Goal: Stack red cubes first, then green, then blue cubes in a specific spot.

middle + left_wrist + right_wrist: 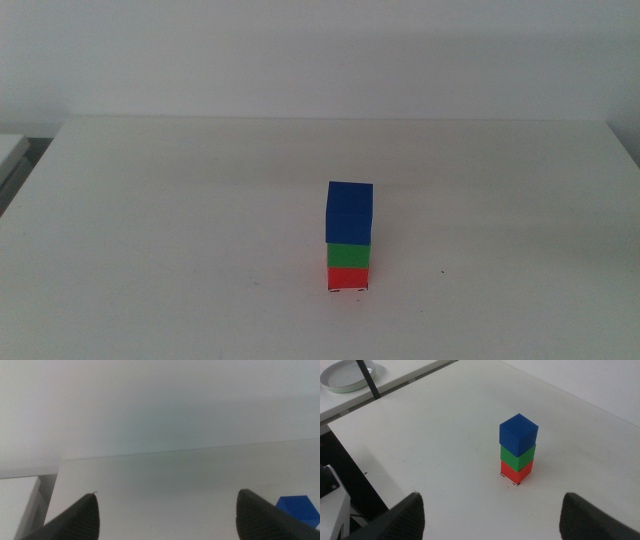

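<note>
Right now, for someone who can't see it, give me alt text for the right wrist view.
A three-cube stack stands on a white table: the red cube at the bottom on small black pen marks, the green cube on it, the blue cube on top. The right gripper is apart from the stack, jaws open and empty.

Blue cube (518, 434) sat on green (518, 457), green on red (516, 471), right gripper (492, 512) spread wide, well back from stack.
</note>
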